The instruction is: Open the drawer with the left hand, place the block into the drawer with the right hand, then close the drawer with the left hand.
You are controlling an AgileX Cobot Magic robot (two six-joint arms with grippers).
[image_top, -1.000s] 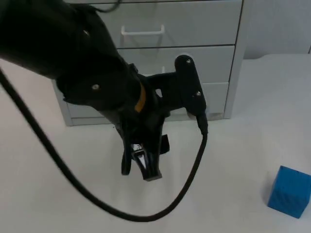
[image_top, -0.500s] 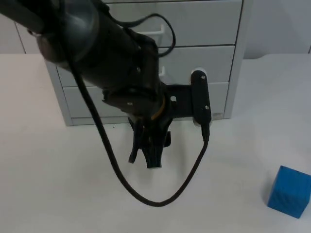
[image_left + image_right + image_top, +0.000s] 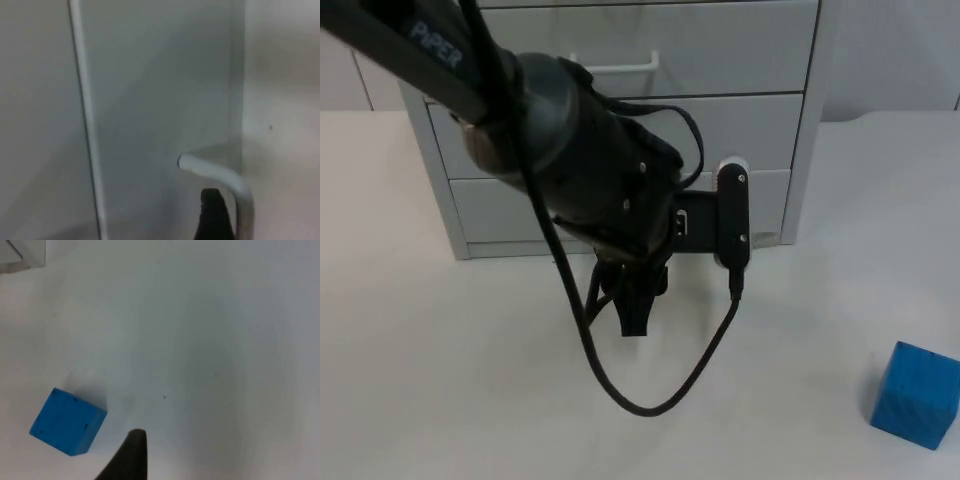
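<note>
My left pincer (image 3: 632,318) nears the bottom drawer's handle (image 3: 220,175), grip state unclear; drawer (image 3: 765,205) closed, blue block (image 3: 916,394) untouched beside my waiting right pincer (image 3: 131,455).

Left arm is reaching in from the upper left, elbow and wrist bulking just above the left tool (image 3: 623,312), which is pointing down toward the worktop (image 3: 440,400) and away from the arm's base. Its black fingers (image 3: 636,322) are sitting at the tip; open or closed is unclear. One right tool fingertip (image 3: 127,460) is hanging above the worktop.
</note>
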